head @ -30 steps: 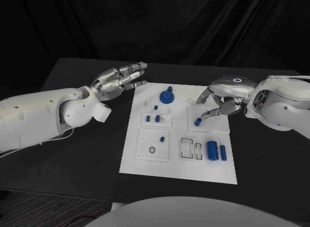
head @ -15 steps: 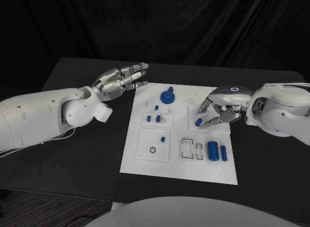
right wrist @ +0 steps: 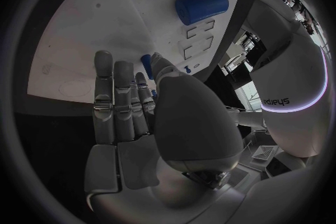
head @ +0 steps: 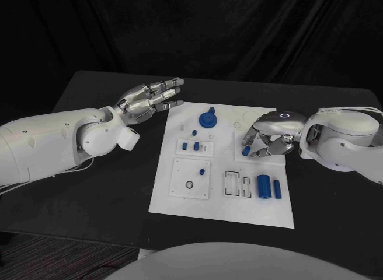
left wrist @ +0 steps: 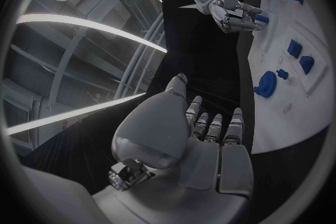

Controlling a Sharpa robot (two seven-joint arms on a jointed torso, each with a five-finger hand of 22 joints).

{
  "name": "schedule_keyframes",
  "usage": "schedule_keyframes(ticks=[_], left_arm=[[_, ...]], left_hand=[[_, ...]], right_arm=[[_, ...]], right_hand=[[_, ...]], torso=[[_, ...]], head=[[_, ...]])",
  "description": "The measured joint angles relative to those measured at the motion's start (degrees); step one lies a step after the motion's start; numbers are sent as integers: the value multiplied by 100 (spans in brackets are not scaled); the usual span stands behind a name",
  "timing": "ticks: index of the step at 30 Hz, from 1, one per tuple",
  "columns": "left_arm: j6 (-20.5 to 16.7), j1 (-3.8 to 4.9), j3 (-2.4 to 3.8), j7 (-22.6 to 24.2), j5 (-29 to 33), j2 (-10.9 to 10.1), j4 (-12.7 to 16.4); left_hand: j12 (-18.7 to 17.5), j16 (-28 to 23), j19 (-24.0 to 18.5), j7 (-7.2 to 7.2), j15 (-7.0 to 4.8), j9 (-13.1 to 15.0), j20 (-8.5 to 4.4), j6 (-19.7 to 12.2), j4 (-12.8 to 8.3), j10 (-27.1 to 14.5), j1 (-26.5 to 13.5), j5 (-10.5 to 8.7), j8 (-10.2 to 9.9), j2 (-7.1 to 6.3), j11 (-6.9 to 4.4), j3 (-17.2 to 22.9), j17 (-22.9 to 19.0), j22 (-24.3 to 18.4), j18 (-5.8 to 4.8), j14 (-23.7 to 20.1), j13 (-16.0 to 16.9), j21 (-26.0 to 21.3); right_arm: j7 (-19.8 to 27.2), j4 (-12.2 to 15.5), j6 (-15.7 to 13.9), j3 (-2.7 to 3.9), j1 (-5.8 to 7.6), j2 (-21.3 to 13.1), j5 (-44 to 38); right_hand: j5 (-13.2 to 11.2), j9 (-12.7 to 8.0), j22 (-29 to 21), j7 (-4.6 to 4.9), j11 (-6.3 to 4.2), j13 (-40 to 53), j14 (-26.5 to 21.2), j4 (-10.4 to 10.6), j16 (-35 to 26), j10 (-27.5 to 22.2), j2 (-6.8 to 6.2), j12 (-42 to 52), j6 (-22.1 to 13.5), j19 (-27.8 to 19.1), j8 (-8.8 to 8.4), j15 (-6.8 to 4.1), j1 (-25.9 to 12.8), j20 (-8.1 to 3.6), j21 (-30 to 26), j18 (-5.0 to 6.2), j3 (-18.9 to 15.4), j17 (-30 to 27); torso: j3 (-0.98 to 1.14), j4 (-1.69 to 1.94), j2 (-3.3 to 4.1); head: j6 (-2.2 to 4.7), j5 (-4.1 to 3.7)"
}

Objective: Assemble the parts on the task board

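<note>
just right hand [head: 270, 137] over small blue part [head: 244, 150]

both arms are smooth white shells with rounded joints. the left hand [head: 149, 96] and right hand [head: 270, 135] are silver metal, segmented. a lit ring glows on the right hand's back; thin white cables trail by each arm.

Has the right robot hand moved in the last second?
Yes. The right robot hand has dropped closer to the small blue part on the task board.

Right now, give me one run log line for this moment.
left robot hand: open, off board | right robot hand: over small blue part, grasp unclear | stage: reaching
</note>
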Motion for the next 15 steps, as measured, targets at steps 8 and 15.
schedule_keyframes(ticks=[8, 15], left_arm=[[8, -9, 0, -6, 0, 5, -8], [15, -20, 0, -12, -1, 3, -13]], left_hand=[[0, 0, 0, 0, 0, 0, 0, 0, 0, 20, 0, 22, 0, 0, 20, 0, 0, -3, 0, 0, 0, 0], [0, 0, 0, 0, 0, -1, 0, 0, 0, 20, 0, 46, -1, 0, 20, 0, 0, -6, 0, 0, 5, 0]], right_arm=[[21, -31, -10, 0, -47, 93, -2], [63, -61, -62, 13, -101, 154, -3]], right_hand=[[24, 0, 0, 50, -24, -27, 32, -24, 0, 166, 24, 0, 50, 41, 0, -32, 24, -1, 5, 1, 24, 52], [113, 74, 0, 29, -68, -56, 93, -76, 72, 391, 32, -36, 297, 124, 96, -93, 106, -42, 171, 1, 129, 120]], torso=[[-2, 0, 4], [-2, 0, 11]], head=[[0, -7], [0, 15]])
